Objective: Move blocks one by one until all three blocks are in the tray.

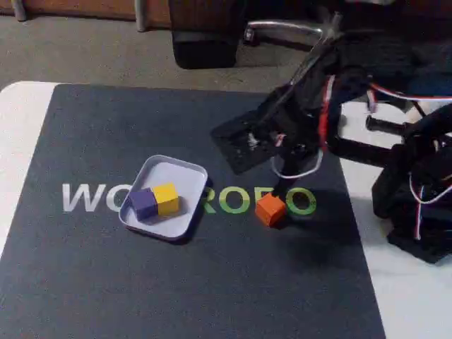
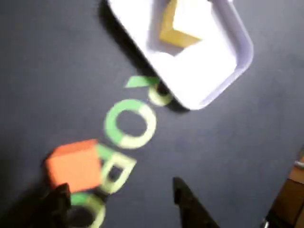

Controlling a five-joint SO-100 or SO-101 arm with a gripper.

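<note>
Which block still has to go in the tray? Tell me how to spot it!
Find the big dark mat with green letters printed across it. Right of the pale tray in the fixed view, a small cube sits on those letters, just under the robot's gripper. It is the orange block, alone on the mat, while the purple block and yellow block sit together inside the tray.

A dark grey mat [image 1: 176, 282] with white and green lettering [image 1: 233, 201] covers the white surface [image 1: 21, 120]. The tray [image 1: 180, 176] is pale lavender-white, holding a purple block [image 1: 145, 203] and a yellow block [image 1: 167, 198]. The orange block [image 1: 270, 209] lies on the green letters. The gripper [image 2: 121, 202] is black.
</note>
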